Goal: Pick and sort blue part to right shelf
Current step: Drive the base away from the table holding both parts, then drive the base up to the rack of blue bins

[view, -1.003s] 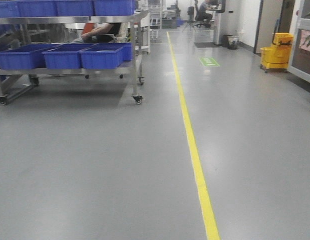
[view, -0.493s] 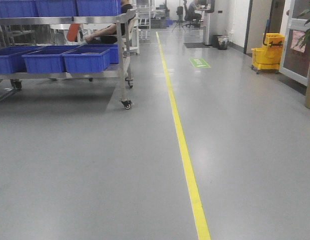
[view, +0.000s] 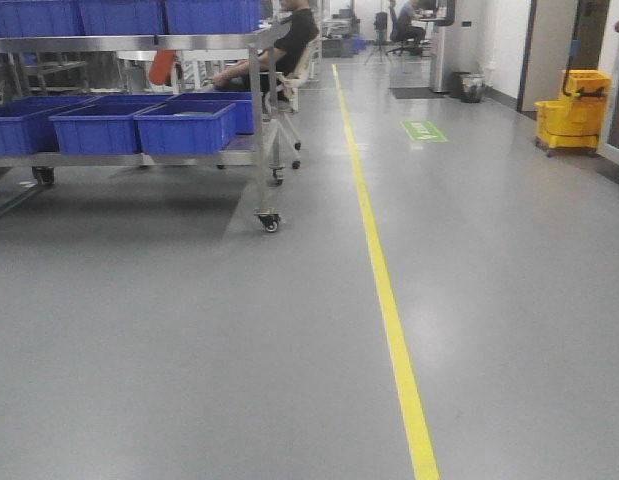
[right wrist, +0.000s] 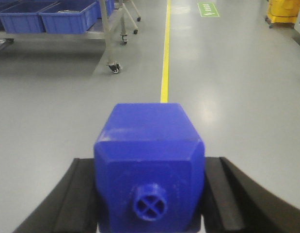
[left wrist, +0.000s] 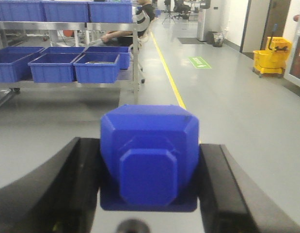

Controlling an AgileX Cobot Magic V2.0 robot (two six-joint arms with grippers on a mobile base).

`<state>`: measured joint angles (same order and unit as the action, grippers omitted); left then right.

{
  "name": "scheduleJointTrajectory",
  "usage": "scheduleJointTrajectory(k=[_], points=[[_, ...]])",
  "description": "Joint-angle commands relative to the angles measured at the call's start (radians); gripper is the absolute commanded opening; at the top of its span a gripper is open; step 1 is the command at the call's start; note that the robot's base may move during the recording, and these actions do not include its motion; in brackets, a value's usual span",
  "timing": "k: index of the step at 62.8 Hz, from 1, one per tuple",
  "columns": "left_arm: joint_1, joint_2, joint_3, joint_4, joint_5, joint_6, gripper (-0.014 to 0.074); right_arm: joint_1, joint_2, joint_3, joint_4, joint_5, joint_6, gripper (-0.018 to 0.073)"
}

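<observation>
My left pincer (left wrist: 149, 194) is clenched on a blue part (left wrist: 150, 145); my right pincer (right wrist: 150, 194) on a second blue part (right wrist: 149, 145) (cap toward lens). I judge both gripped squarely for carriage. Both parts lie well short of the shelf (view: 139, 43), its blue bins (view: 184, 128) unreached.

Shows blue part (left wrist: 150, 155) in near foreground, cap-like neck facing the lens, clamped between black jaws that press against both flanks. Lists, upper left: right shelf (left wrist: 135, 58) of steel bars, with open blue bins (left wrist: 97, 68) side by side on the lower level and a further row of bins (left wrist: 67, 10) on top. Seated person (left wrist: 124, 35) partly visible behind the rack. Grey floor (left wrist: 237, 111), with yellow line (left wrist: 168, 77) running into the distance and green marking (left wrist: 200, 62) to its right. Yellow mop bucket (left wrist: 269, 59) at far right.
</observation>
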<state>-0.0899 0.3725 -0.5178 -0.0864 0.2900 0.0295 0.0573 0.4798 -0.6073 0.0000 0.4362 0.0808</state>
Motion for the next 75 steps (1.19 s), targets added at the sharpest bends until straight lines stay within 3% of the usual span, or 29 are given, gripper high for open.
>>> scheduleJointTrajectory(k=[1,75], points=[[0.002,0.005,-0.032,-0.004,-0.097,0.002,0.0315,-0.005,0.003,-0.029,-0.006,-0.087,-0.009,0.0358],[0.002,0.005,-0.032,-0.004,-0.095,0.002,0.0315,-0.005,0.003,-0.029,-0.006,-0.087,-0.009,0.0358]])
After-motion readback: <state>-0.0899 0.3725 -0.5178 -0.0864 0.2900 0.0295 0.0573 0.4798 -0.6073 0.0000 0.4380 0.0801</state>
